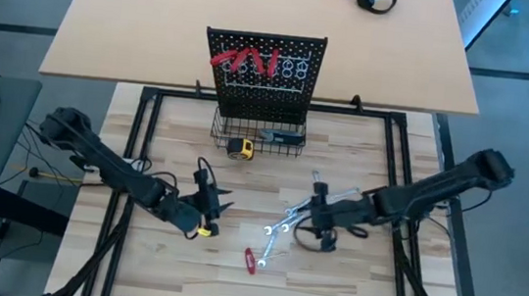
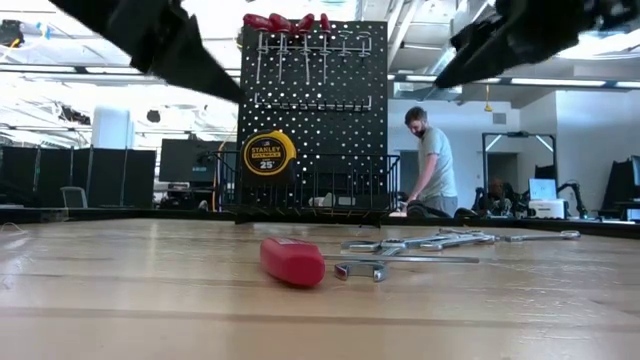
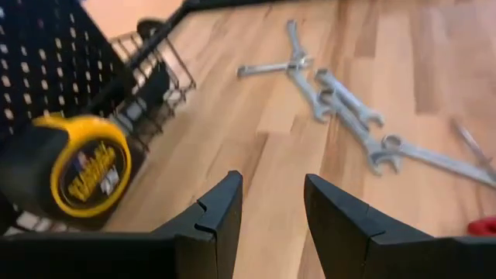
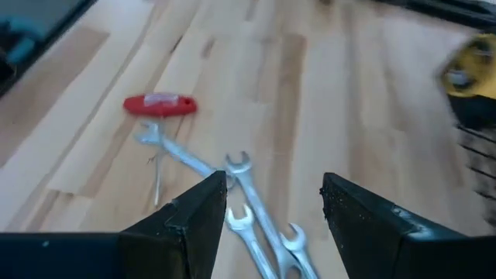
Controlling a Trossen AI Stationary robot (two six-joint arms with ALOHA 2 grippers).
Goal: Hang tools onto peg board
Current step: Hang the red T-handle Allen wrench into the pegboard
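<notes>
Tools partly hung, both arms empty over the table.
High view: peg board [image 1: 264, 69] upright at the table's [image 1: 163, 266] far edge, red-handled screwdrivers [image 1: 246, 60] already on its hooks; wrenches [image 1: 280, 231] and a red-handled tool [image 1: 250, 261] lie loose between left gripper [image 1: 222, 206] and right gripper [image 1: 312, 209]. Low view: tape measure [image 2: 268, 154] sits at the board's basket [image 2: 330, 205]; both arms are raised. Left wrist view: fingers [image 3: 219, 211] apart, nothing held. Right wrist view: fingers [image 4: 203, 203] apart, above the wrenches. Judged step: selecting the next tool; the next move calls for descent and closing on one wrench shank.
</notes>
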